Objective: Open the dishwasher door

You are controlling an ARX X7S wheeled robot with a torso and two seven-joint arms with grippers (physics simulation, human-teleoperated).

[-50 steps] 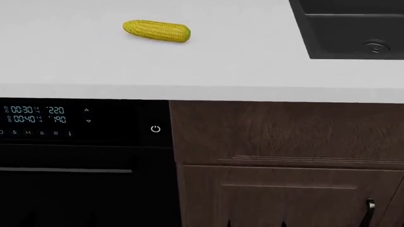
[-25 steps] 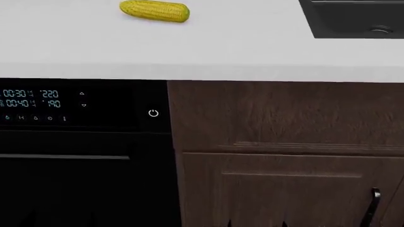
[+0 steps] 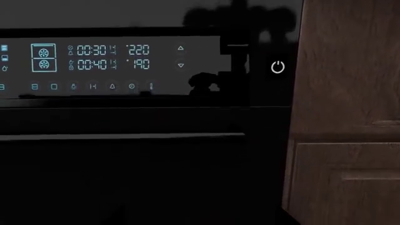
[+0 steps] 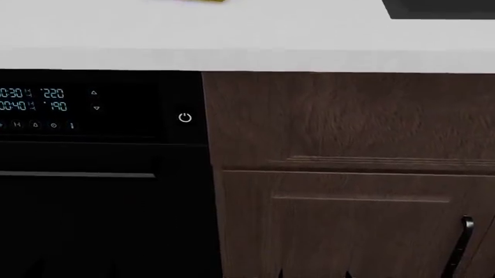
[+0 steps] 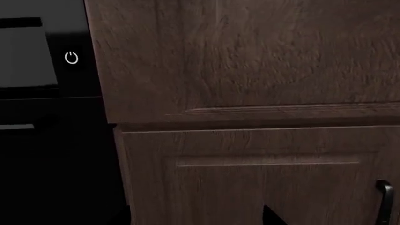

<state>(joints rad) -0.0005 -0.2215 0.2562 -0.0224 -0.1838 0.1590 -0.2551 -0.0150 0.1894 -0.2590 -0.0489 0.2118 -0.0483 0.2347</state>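
Note:
The dishwasher door [image 4: 93, 226] is the glossy black panel at lower left in the head view, closed. Its thin silver bar handle [image 4: 77, 174] runs under the control strip with cyan digits [image 4: 35, 99] and a white power symbol [image 4: 185, 117]. The left wrist view faces the door [image 3: 125, 183] and handle [image 3: 125, 136] from close by. My left gripper [image 3: 200, 221] is nearly lost against the black; both fingertips show faintly at the bottom edge, apart. My right gripper [image 5: 198, 220] is open and empty before the brown cabinet, and its tips peek in at the head view's bottom edge [image 4: 314, 274].
A dark brown wood-grain cabinet door [image 4: 348, 226] with a black handle [image 4: 464, 243] stands right of the dishwasher. It also shows in the right wrist view [image 5: 262, 178]. The white countertop edge [image 4: 247, 58] runs above, with the black sink corner [image 4: 441, 8] at top right.
The head view has tilted down. The counter, sink and corn cob slid up, and the corn is almost out of frame. The dishwasher front and cabinet sit higher. The door stays closed.

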